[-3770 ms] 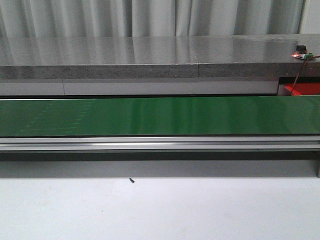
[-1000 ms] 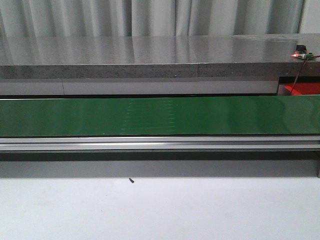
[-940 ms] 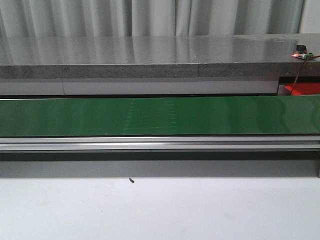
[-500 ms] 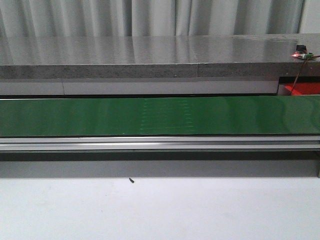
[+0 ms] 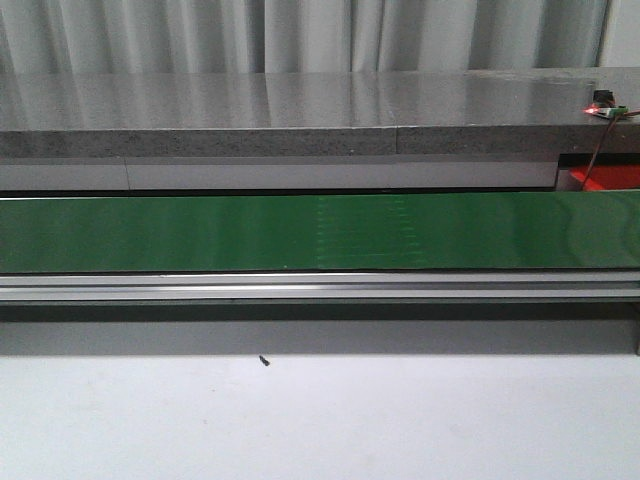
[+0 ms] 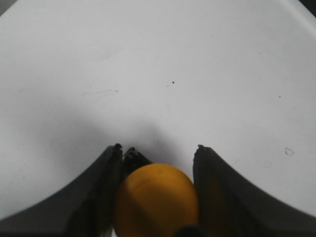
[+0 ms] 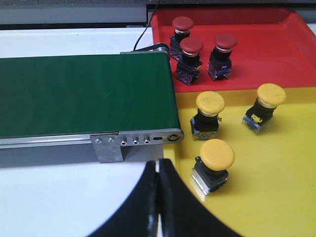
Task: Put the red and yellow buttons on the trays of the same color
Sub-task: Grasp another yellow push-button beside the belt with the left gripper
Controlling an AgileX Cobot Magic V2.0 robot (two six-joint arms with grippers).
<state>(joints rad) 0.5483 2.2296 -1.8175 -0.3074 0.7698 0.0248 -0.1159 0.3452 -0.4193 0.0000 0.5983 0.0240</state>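
Left pincer (image 6: 157,153): its two dark fingers are clasping a rounded yellow push-button (image 6: 157,197), whose domed cap is sitting between them and filling the gap.
Below the left pincer: only the plain white desk (image 6: 163,69) is showing; no tray is appearing anywhere in that wrist view.
Right pincer (image 7: 158,170): its dark fingers are pressing together with nothing between them, hovering over the white desk just short of the conveyor's end.
Ahead of the right pincer: the flat yellow plastic tray (image 7: 276,187) is lying just to one side of the fingertips, carrying three yellow-capped push-buttons (image 7: 213,160); the nearest of them is sitting close beside the fingertips.
Farther out: the red plastic tray (image 7: 276,44) is adjoining the yellow one on its far edge, holding three red-capped push-buttons (image 7: 190,59).
Beside the trays: the green conveyor belt (image 7: 84,94) is ending at a metal bracket, right against both trays.
Belt in the front view: the green belt (image 5: 320,232) is running bare across the frame, with no button on it and neither arm in sight.
Deciding relation: the held yellow button is belonging on the yellow tray, and that tray is lying at the right arm's end of the belt; how far the left pincer is from it cannot be told.
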